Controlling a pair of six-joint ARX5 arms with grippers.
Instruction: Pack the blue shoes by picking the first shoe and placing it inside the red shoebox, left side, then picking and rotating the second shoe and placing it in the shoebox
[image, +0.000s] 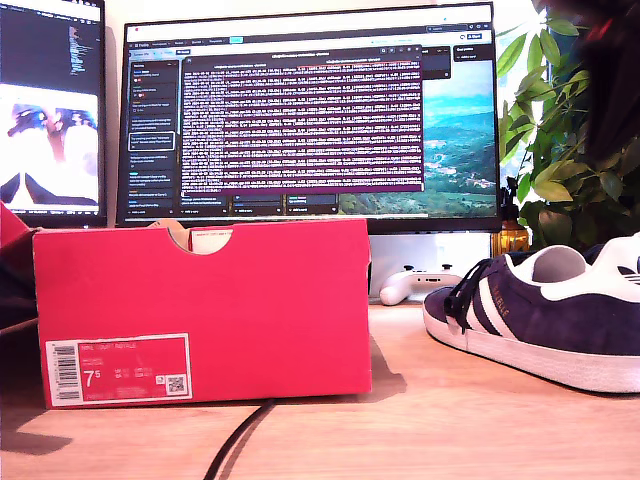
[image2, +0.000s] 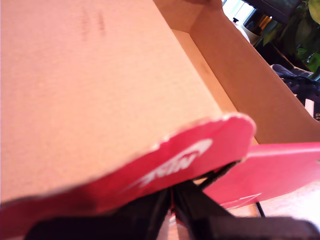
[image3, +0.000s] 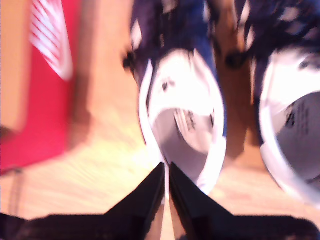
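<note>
The red shoebox (image: 200, 300) stands on the wooden table at the exterior view's left, with its barcode label facing the camera. Only parts of the arms show at that view's edges. My first gripper (image2: 172, 194) is shut on the red edge flap of the box lid (image2: 190, 155), holding the lid up over the open cardboard interior (image2: 240, 75). One of the blue shoes (image: 540, 320) sits at the exterior view's right. The second wrist view is blurred and shows both blue shoes side by side, one (image3: 185, 100) nearer the box (image3: 30, 120) and the other (image3: 295, 115) beyond it. My second gripper (image3: 166, 169) is shut, its tips at the nearer shoe's heel rim.
Two monitors stand behind the box. A white game controller (image: 420, 285) lies below the big screen. A leafy plant (image: 560, 130) fills the exterior view's right rear. A black cable (image: 240, 440) runs across the table (image: 450, 420) in front of the box.
</note>
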